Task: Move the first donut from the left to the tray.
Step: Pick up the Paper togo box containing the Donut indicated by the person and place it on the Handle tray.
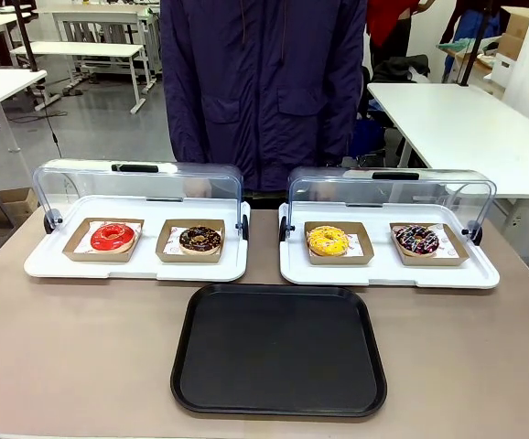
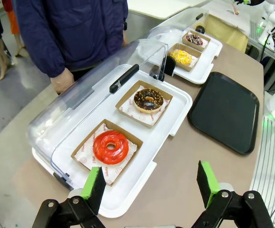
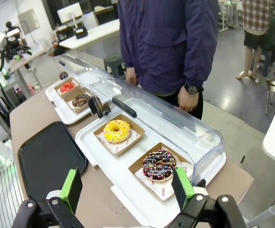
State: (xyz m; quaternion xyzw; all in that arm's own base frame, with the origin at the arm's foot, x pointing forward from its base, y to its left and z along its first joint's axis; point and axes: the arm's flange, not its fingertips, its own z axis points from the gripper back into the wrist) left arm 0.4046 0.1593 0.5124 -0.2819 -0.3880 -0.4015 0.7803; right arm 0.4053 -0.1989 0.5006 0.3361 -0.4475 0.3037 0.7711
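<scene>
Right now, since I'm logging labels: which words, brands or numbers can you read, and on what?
Red print on the paper under the red-iced donut: too small and blurred to read.
Red print on the sheet under the sprinkled donut: blurred, unreadable.
No other legible text.

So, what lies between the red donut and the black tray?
In the front view, the red donut and the black tray are parted by the cardboard holder, the white tray's front rim and bare table.
</scene>
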